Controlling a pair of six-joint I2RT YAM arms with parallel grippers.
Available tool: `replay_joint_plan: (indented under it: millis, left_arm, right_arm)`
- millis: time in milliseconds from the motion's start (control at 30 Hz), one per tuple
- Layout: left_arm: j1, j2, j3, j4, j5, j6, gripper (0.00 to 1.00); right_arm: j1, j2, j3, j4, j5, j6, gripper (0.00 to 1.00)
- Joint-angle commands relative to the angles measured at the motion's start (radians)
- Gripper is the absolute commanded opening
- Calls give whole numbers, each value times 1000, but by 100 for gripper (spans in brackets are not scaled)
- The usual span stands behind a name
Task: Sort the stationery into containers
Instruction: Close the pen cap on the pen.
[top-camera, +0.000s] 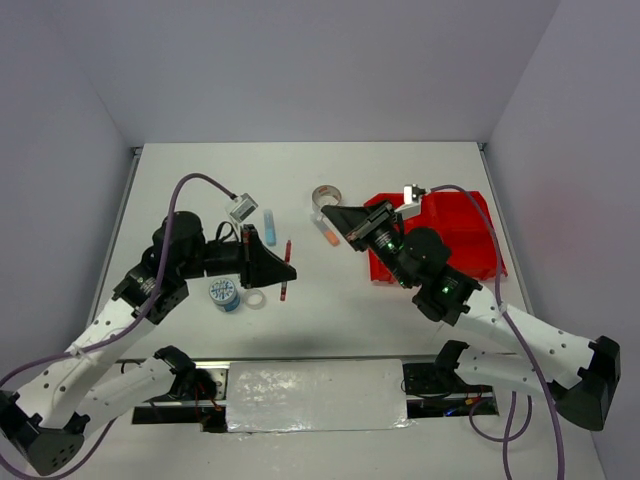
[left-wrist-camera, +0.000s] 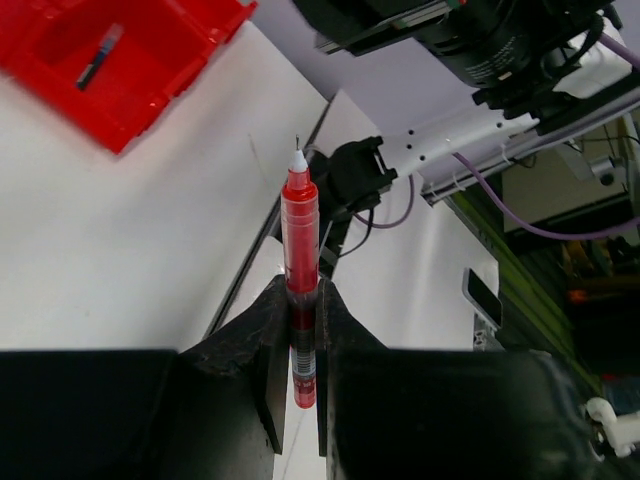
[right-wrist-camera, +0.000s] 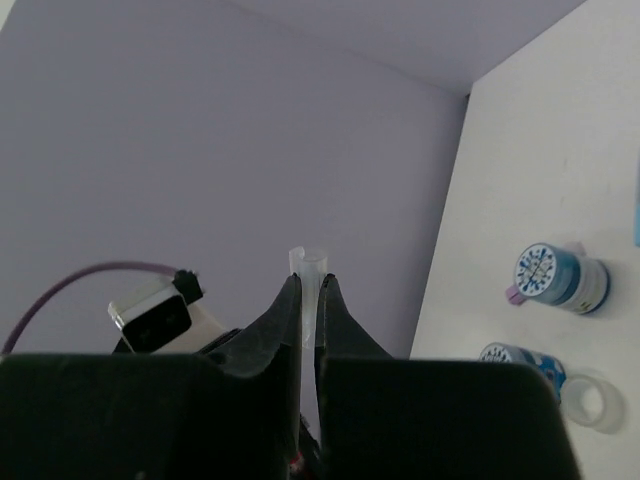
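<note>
— The red bin (top-camera: 470, 215) sits on the right of the table (top-camera: 330, 330) from above. Only the left wrist view shows a dark pen (left-wrist-camera: 98, 58) lying in one compartment.
— And the left gripper (top-camera: 288, 270)?
— Its jaws are narrowly parted, clamped on the red pen (left-wrist-camera: 299, 235) near the table's middle.
— The right gripper (right-wrist-camera: 308, 285)?
— Closed. Its own camera and the top view show a thin clear tube (right-wrist-camera: 306, 262) between the tips.

a flat white tabletop (top-camera: 400, 180) sits inside plain pale lilac-grey walls (top-camera: 300, 60) on three sides, under soft even light. a thin grey rim strip (top-camera: 118, 215) runs along its left edge, and a mottled glossy white panel (top-camera: 315, 395) lies at the near edge.
</note>
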Motion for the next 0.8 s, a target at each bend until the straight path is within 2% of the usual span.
replay_joint_plan:
  millis: [0, 367, 767]
  left_arm:
    - [-32, 33, 11, 127, 71, -13, 0]
    - [-35, 68, 16, 119, 65, 19, 0]
    - [-35, 45, 30, 96, 21, 34, 0]
  right_arm:
    - [24, 29, 42, 136, -56, -11, 0]
    - [31, 78, 100, 166, -269, -97, 0]
    - [40, 104, 99, 185, -317, -125, 0]
